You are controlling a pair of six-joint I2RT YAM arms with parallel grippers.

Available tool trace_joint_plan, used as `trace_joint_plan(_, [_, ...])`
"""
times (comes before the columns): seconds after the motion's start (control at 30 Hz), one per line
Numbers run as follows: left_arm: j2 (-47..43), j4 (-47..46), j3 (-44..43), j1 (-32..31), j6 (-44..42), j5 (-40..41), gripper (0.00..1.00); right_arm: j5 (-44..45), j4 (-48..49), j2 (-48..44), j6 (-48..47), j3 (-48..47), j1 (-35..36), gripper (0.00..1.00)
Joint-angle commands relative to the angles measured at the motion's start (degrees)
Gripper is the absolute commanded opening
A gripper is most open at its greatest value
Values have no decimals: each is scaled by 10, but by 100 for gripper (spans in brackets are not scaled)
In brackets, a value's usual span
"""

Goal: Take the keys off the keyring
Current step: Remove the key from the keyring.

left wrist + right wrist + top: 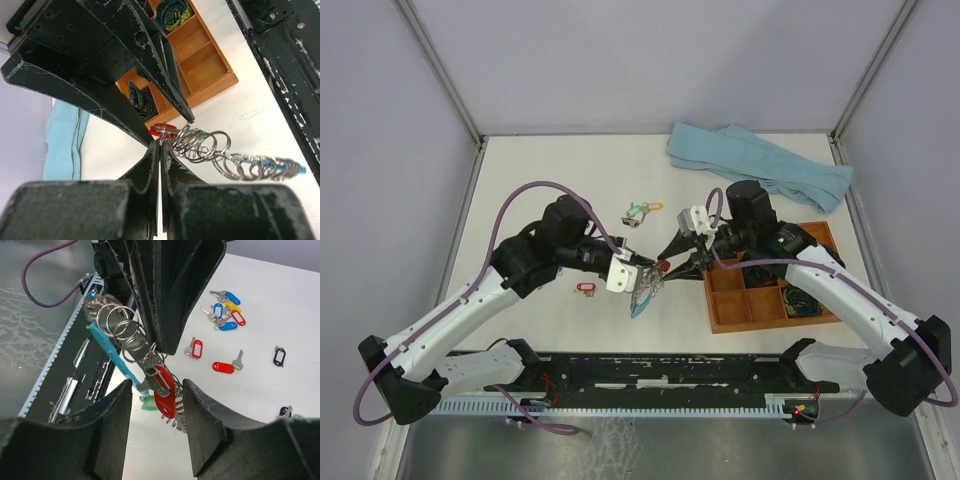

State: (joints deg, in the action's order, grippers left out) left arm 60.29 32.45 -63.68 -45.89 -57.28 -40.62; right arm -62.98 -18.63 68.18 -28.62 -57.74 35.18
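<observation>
My left gripper (160,145) is shut, its tips pinching a small ring of the keyring (240,162), a light-blue arc strung with silvery rings, held above the table. In the top view the left gripper (642,273) holds the keyring (642,298) at the table's middle. My right gripper (157,407) is open, its fingers on either side of a silver key with a red tag (164,387) that hangs from the keyring (112,352). In the top view the right gripper (672,262) faces the left one, with the red tag (663,267) between them.
Loose tagged keys lie on the table: red ones (223,367), a blue and yellow cluster (226,310), a black tag (279,356), a green and yellow pair (642,212), and a red one (587,288). A wooden compartment tray (745,308) stands at the right. A blue cloth (760,165) lies behind.
</observation>
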Motion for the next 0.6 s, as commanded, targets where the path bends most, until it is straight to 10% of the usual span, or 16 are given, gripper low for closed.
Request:
trace_joint_plan(0.0, [-22, -43, -4, -2, 12, -4, 3, -21, -34, -19, -17, -14, -5, 52])
trace_joint_plan(0.57, [-23, -58, 8, -2, 32, -7, 3, -61, -34, -19, 56, -26, -18, 52])
